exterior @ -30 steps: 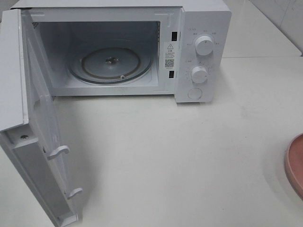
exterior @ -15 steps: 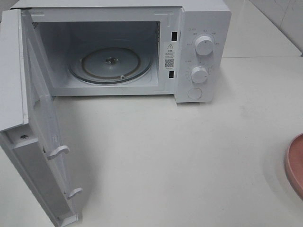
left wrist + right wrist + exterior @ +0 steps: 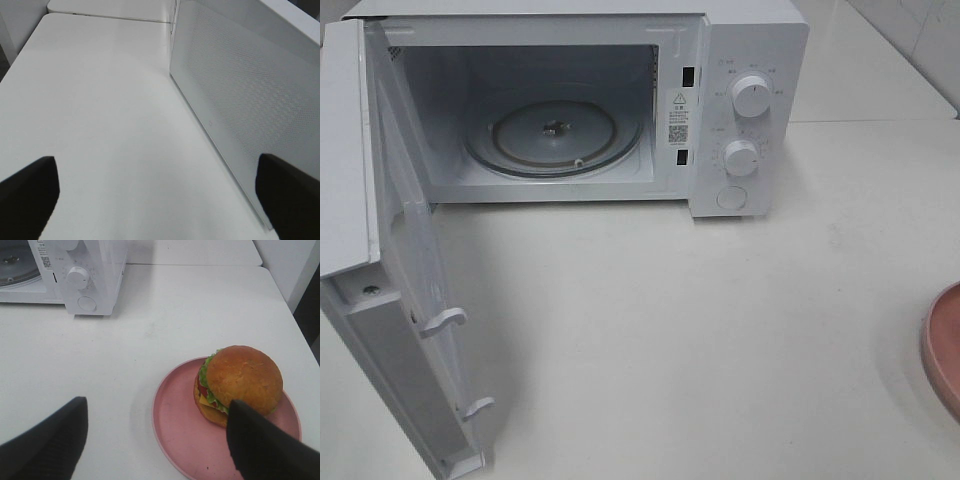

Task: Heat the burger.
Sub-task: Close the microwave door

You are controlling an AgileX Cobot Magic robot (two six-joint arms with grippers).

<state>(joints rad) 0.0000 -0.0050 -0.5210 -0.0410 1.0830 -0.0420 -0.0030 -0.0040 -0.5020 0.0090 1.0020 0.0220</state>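
The burger (image 3: 242, 377), with its golden-brown bun, green lettuce, tomato and cheese, sits on a round pink plate (image 3: 175, 410) in the right wrist view. My right gripper (image 3: 155, 450) hovers over the plate's near side, open and holding nothing. One of its dark fingers (image 3: 265, 450) overlaps the burger's lower edge in the picture. My left gripper (image 3: 160, 210) is wide open over bare table beside the microwave door (image 3: 240, 95). Neither gripper shows in the exterior high view.
The white microwave (image 3: 750, 60) stands at the back with its door (image 3: 405, 260) swung out to the left. Its glass turntable (image 3: 555, 135) has nothing on it. Only the pink plate's rim (image 3: 945, 345) shows at the right edge. Two knobs and a button face front.
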